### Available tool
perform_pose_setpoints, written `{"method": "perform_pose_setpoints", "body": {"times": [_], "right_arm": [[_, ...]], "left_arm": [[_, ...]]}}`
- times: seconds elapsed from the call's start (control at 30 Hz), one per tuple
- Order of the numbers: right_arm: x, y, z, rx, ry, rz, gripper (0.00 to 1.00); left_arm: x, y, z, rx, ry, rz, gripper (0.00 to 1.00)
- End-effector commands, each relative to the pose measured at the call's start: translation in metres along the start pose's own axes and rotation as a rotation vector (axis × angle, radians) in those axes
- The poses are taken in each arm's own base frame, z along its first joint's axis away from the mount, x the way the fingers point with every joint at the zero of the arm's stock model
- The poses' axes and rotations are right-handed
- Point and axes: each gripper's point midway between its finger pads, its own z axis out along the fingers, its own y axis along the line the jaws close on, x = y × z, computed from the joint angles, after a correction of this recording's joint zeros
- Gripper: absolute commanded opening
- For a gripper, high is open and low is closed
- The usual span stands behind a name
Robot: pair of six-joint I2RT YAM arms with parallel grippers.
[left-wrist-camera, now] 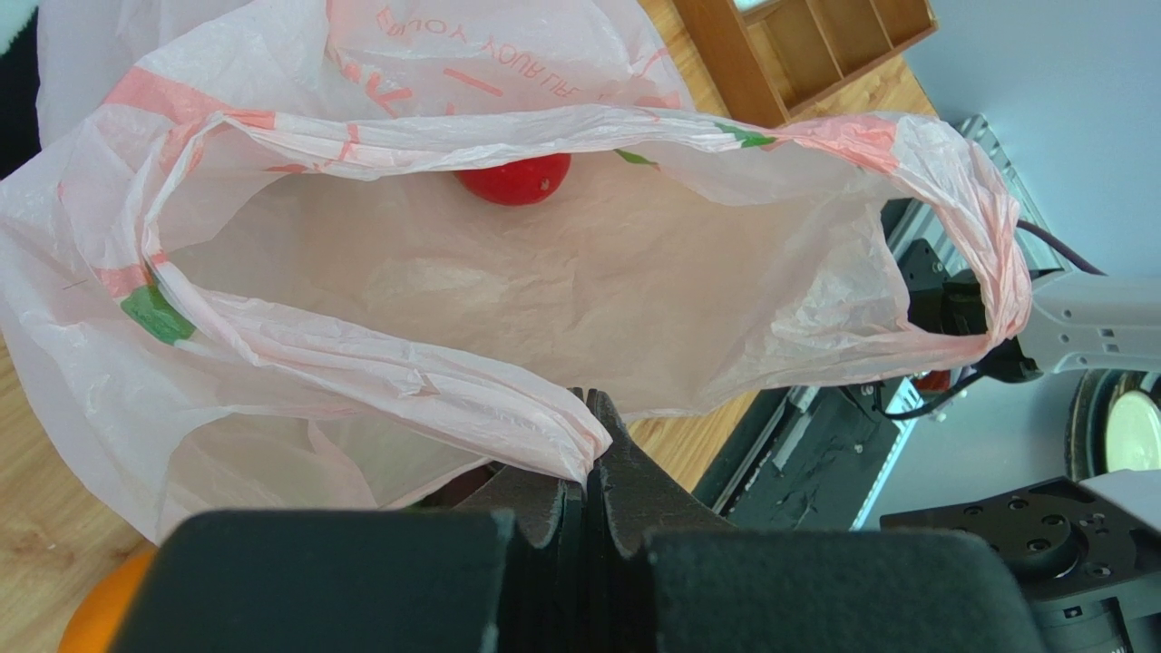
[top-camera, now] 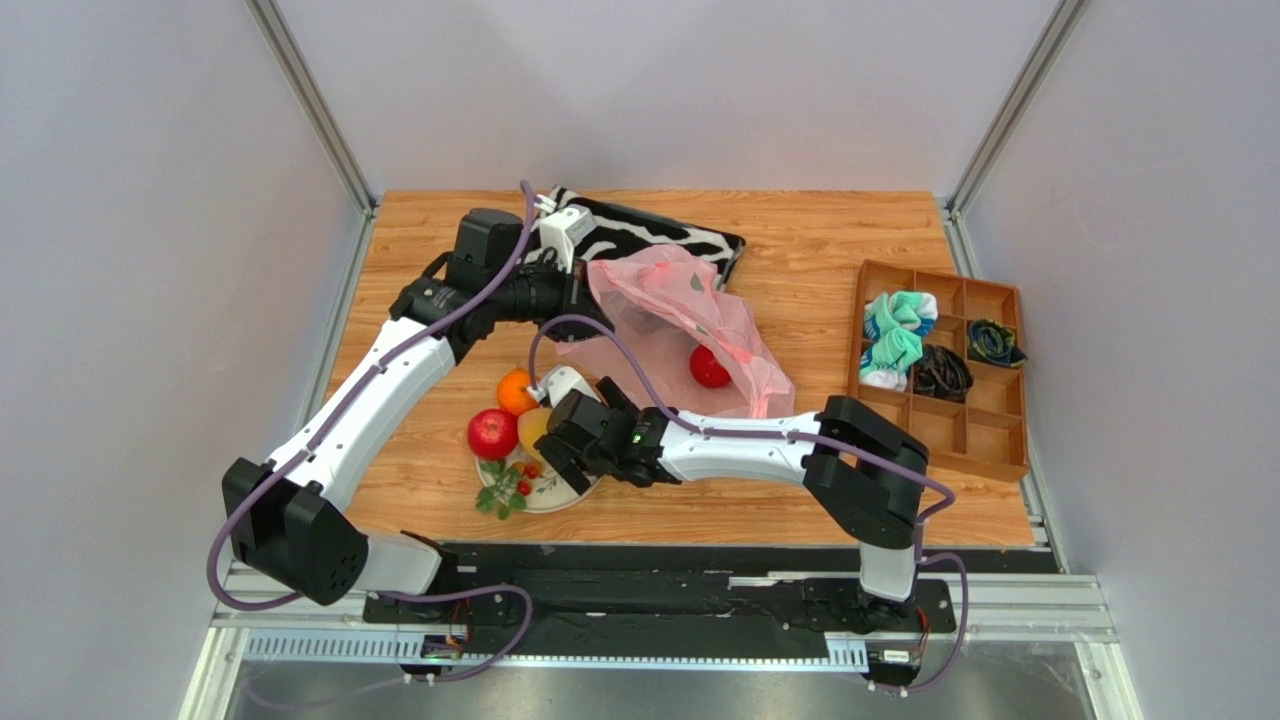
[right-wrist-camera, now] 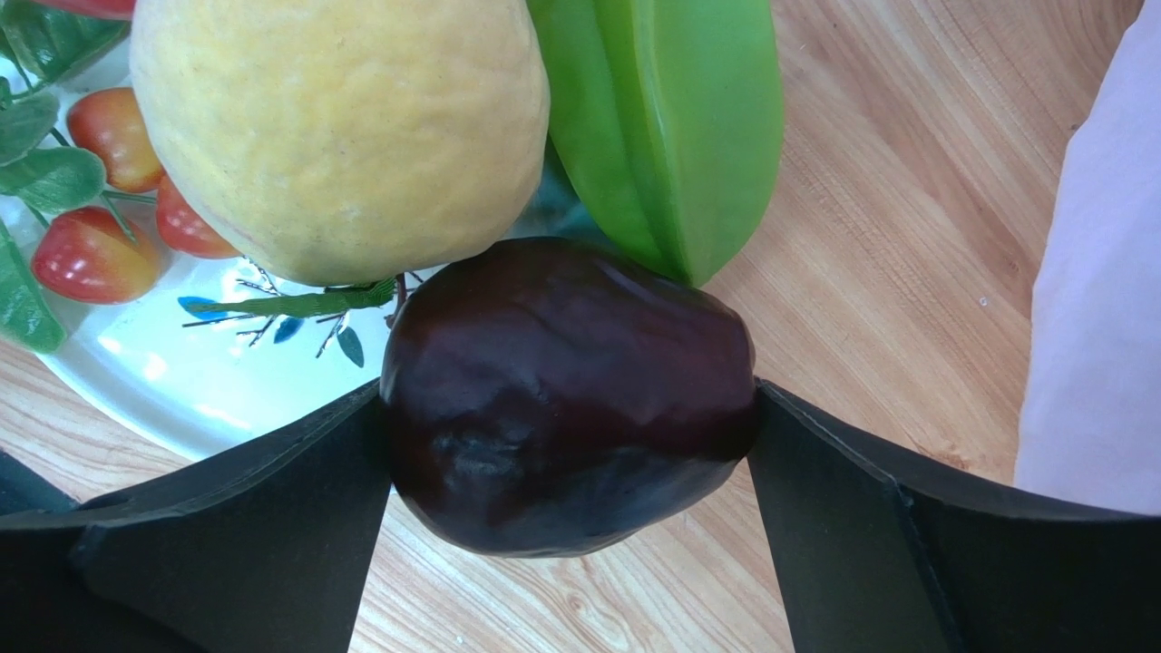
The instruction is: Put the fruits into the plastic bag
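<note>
My left gripper [left-wrist-camera: 596,415] is shut on the near rim of the pink plastic bag [left-wrist-camera: 545,272] and holds its mouth open. A red fruit [left-wrist-camera: 514,177] lies inside the bag [top-camera: 676,323]. My right gripper [right-wrist-camera: 570,449] is closing on the dark maroon fruit [right-wrist-camera: 566,395], both fingers touching its sides, at the plate's [right-wrist-camera: 205,367] edge. Beside it are the yellow-orange fruit [right-wrist-camera: 341,129], the green ridged fruit [right-wrist-camera: 668,123] and the berry sprig [right-wrist-camera: 96,204]. In the top view the orange [top-camera: 517,392] and red apple [top-camera: 492,434] sit left of my right gripper [top-camera: 564,435].
A zebra-striped pouch [top-camera: 661,240] lies behind the bag. A wooden compartment tray [top-camera: 947,368] with small items stands at the right. The left arm reaches over the table's left part. The bag's pink edge [right-wrist-camera: 1104,272] is close on the right of my right gripper.
</note>
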Motion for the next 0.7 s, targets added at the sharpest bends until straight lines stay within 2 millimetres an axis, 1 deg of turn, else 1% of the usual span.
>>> {"method": "perform_pose_setpoints", "body": {"times": [0.0,0.07,0.1,0.17,0.2,0.27,0.3,0.37,0.4,0.47,0.53,0.67], "right_arm": [[-0.013,-0.001,0.001,0.011,-0.036,0.011,0.95],[-0.012,0.000,0.001,0.010,-0.033,0.007,0.91],[-0.013,-0.001,0.001,0.011,-0.034,0.009,0.86],[-0.012,-0.001,0.000,0.009,-0.028,0.007,0.80],[-0.011,-0.001,-0.001,0.010,-0.027,0.009,0.75],[-0.011,-0.002,-0.003,0.008,-0.032,0.014,0.70],[-0.009,-0.002,-0.004,0.007,-0.029,0.015,0.65],[-0.011,-0.003,-0.007,0.004,-0.037,0.021,0.61],[-0.012,-0.002,-0.009,-0.004,-0.041,0.022,0.55],[-0.013,-0.001,-0.013,-0.019,-0.048,0.023,0.50],[-0.013,0.005,-0.017,-0.045,-0.056,0.016,0.48],[-0.020,0.016,-0.033,-0.087,-0.089,-0.007,0.48]], "left_arm": [[-0.007,-0.010,-0.007,0.014,-0.028,0.017,0.00],[-0.007,-0.010,-0.007,0.014,-0.030,0.020,0.00],[-0.007,-0.009,-0.007,0.014,-0.030,0.020,0.00],[-0.007,-0.010,-0.007,0.015,-0.031,0.019,0.00],[-0.007,-0.009,-0.007,0.014,-0.030,0.020,0.00],[-0.007,-0.009,-0.007,0.014,-0.027,0.017,0.00],[-0.007,-0.009,-0.007,0.014,-0.028,0.017,0.00],[-0.007,-0.009,-0.007,0.014,-0.027,0.017,0.00],[-0.007,-0.010,-0.006,0.015,-0.028,0.018,0.00],[-0.006,-0.009,-0.006,0.015,-0.026,0.016,0.00],[-0.006,-0.009,-0.006,0.015,-0.026,0.017,0.00],[-0.006,-0.009,-0.005,0.013,-0.024,0.016,0.00]]}}
